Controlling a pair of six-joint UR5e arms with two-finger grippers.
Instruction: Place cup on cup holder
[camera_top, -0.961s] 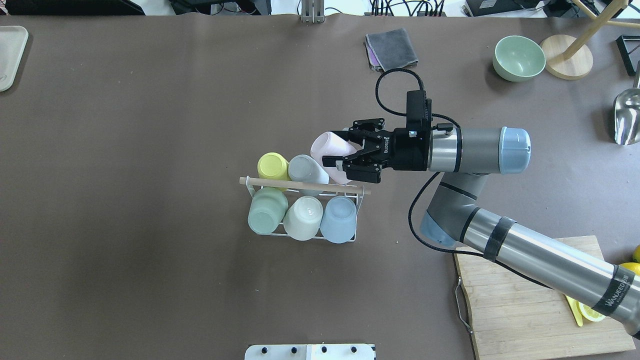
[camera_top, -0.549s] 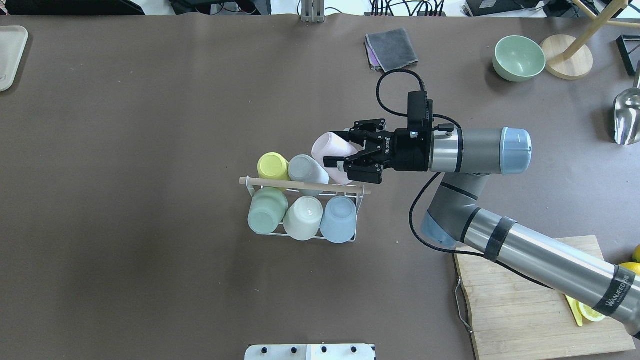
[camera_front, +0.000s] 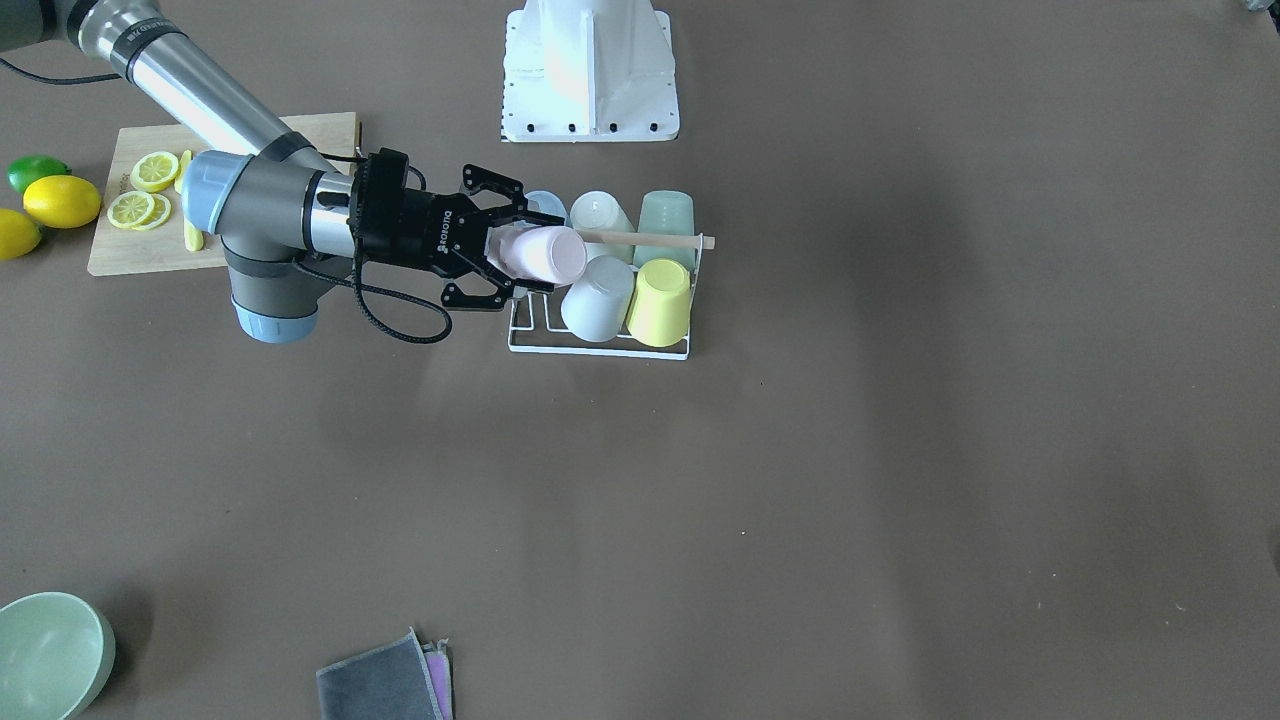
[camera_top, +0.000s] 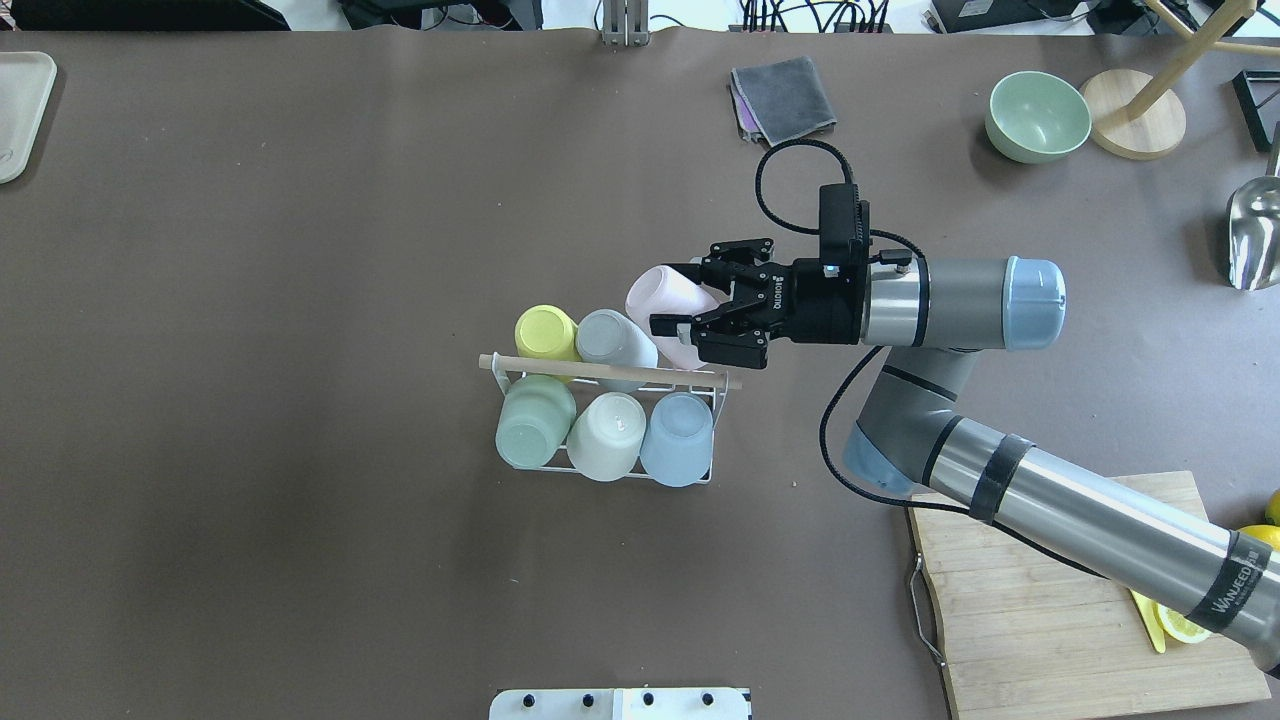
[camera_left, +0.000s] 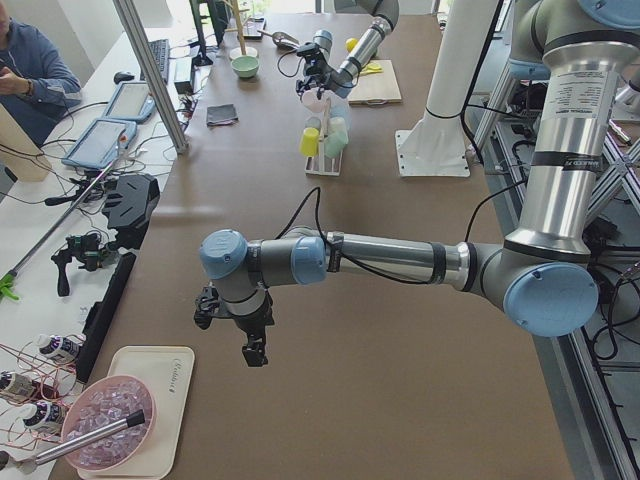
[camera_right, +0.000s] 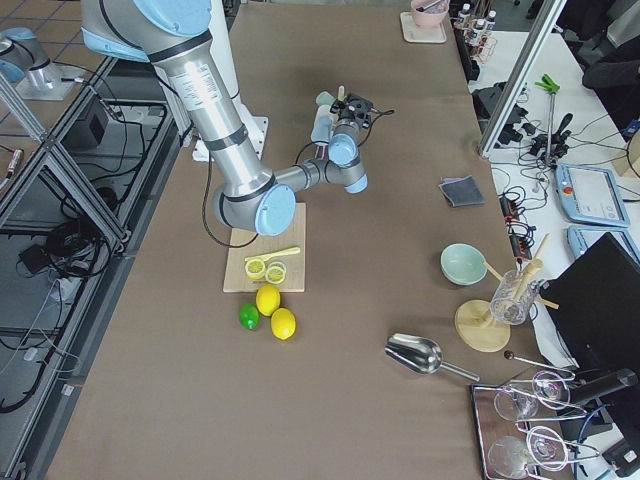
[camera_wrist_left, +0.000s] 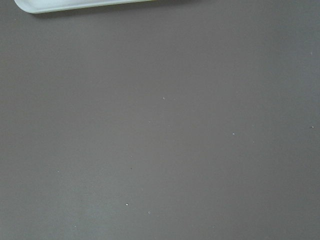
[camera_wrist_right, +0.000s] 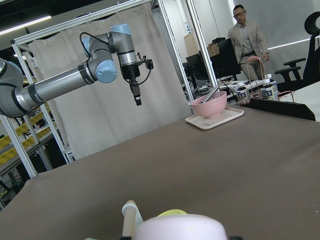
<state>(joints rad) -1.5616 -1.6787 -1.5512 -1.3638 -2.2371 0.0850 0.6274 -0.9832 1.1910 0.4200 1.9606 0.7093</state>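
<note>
The cup holder (camera_top: 520, 368) is a white wire rack with a wooden rod across its top, and it also shows in the front view (camera_front: 600, 350). It carries a yellow cup (camera_top: 545, 332), a grey cup (camera_top: 610, 338), a green cup (camera_top: 533, 420), a white cup (camera_top: 607, 435) and a blue cup (camera_top: 678, 438). My right gripper (camera_top: 676, 300) is shut on a pink cup (camera_top: 660, 292), held tilted over the rack's far right corner (camera_front: 540, 255). The cup's base fills the bottom of the right wrist view (camera_wrist_right: 177, 227). My left gripper (camera_left: 253, 352) hangs over bare table far to the left. I cannot tell if it is open.
A grey cloth (camera_top: 783, 97), a green bowl (camera_top: 1037, 116) and a wooden stand (camera_top: 1133, 115) lie at the back right. A metal scoop (camera_top: 1255, 235) is at the right edge. A cutting board (camera_top: 1050, 620) with lemon slices sits front right. A pale tray (camera_top: 20, 110) is far left.
My right gripper has hardly moved with the pink cup in it. The cups on the rack have not moved.
</note>
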